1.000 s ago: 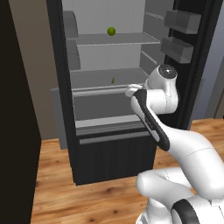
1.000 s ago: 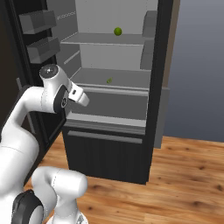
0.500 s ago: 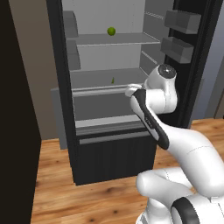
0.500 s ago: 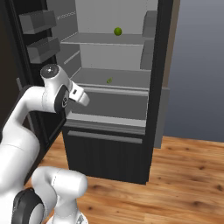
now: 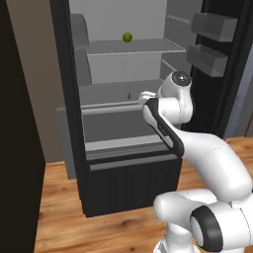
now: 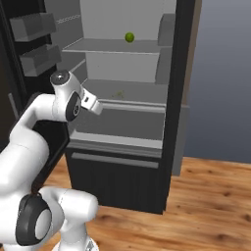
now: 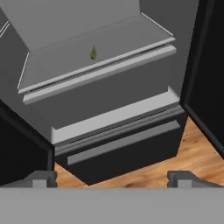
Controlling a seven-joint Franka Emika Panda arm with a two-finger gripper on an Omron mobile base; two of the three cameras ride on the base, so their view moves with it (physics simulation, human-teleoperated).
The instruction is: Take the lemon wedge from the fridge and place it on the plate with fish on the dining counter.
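Observation:
The black fridge [image 5: 129, 184] [image 6: 115, 182] stands with both doors swung wide, showing its light grey shelves. The lemon wedge [image 5: 129, 95] [image 6: 119, 93] [image 7: 93, 53], a tiny yellow-green sliver, lies on the middle shelf near the front edge. My gripper [image 5: 145, 97] [image 6: 94, 105] [image 7: 111, 178] is open and holds nothing. It hovers in front of that shelf, short of the wedge and slightly to its right in the left base view. In the hand view the wedge sits well above the spread fingertips [image 7: 42, 177]. The plate with fish and the dining counter are out of view.
A round green fruit [image 5: 127, 36] [image 6: 129, 37] rests on the upper shelf. Door bins [image 5: 213, 25] [image 6: 32, 25] hang on the open door beside my arm. The closed bottom drawer [image 7: 123, 141] sits under the shelves, above a wooden floor [image 6: 211, 196].
My hand has edged slightly up and toward the middle shelf. The wedge and the green fruit have not moved.

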